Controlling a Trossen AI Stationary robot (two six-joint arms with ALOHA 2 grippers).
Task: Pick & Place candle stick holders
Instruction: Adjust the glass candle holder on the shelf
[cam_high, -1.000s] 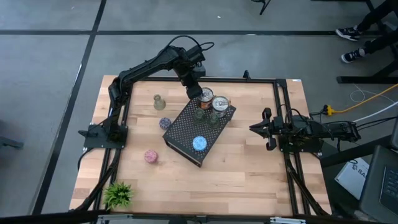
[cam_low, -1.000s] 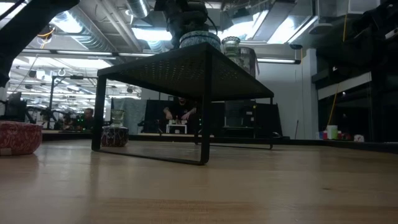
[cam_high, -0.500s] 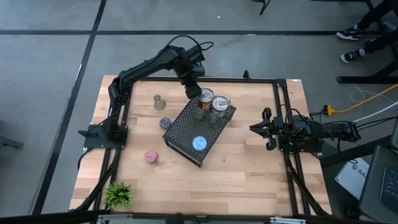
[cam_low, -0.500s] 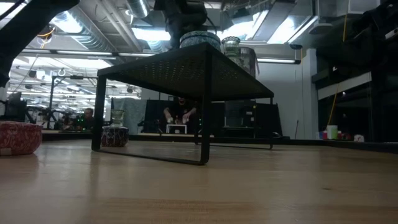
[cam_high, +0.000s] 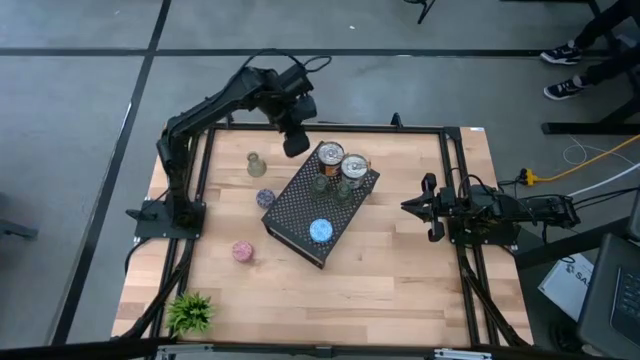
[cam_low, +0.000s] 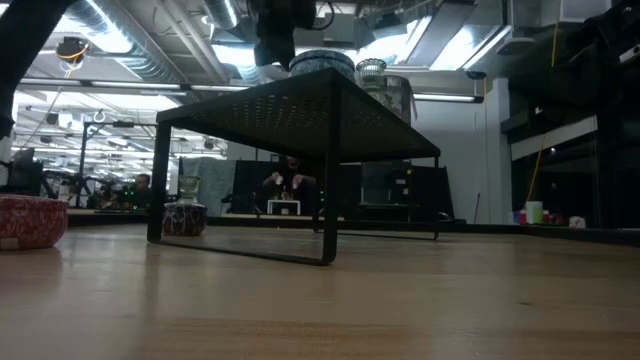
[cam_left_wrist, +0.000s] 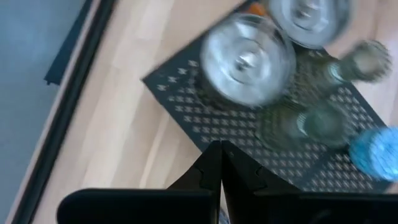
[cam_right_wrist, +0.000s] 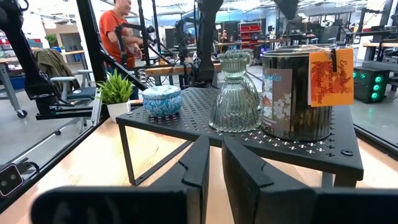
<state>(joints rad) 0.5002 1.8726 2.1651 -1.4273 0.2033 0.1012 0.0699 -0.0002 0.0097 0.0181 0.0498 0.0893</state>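
1. The left gripper (cam_high: 296, 143) hovers in the upper centre of the high view, just off the far corner of the black perforated metal stand (cam_high: 300, 212); its fingers are pressed together and hold nothing.
2. On the stand sit two silver-topped can-like holders (cam_high: 330, 156), two olive-green ribbed glass holders (cam_high: 320, 184) and a sparkly blue round holder (cam_high: 321, 231).
3. On the wooden table (cam_high: 400, 280), left of the stand, remain a third green glass holder (cam_high: 256, 165), a purple round holder (cam_high: 265, 198) and a pink round holder (cam_high: 242, 251).
4. Risk: the holders on the stand are crowded, so a low pass by the arm could topple the glass ones.
5. The right gripper (cam_high: 408, 206) waits at mid-right, fingers nearly together and empty.
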